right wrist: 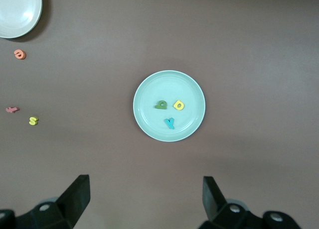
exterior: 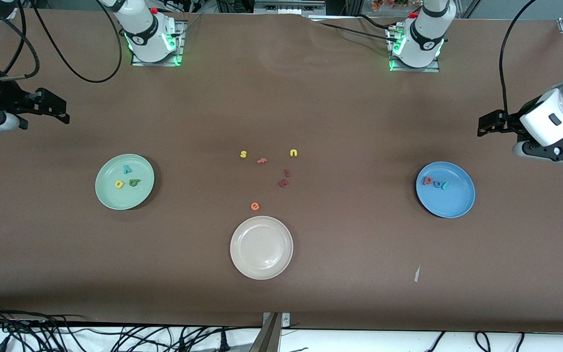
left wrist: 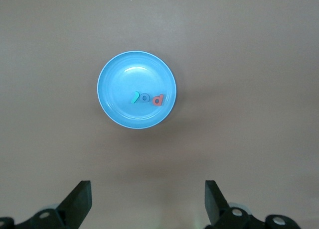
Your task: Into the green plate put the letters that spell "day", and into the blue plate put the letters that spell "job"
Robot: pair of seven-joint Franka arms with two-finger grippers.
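Note:
The green plate lies toward the right arm's end of the table. In it rest the teal "y", the yellow "a" and the dark green "d". The blue plate, toward the left arm's end, holds the salmon "b", the blue "o" and the teal "j" in a row. My right gripper hangs open and empty over bare table beside the green plate. My left gripper is likewise open and empty, over bare table beside the blue plate.
A cream-white plate sits mid-table, nearest the front camera. Loose letters lie in the middle: yellow "s", salmon "f", yellow "u", two dark red letters and orange "e". A white scrap lies on the table.

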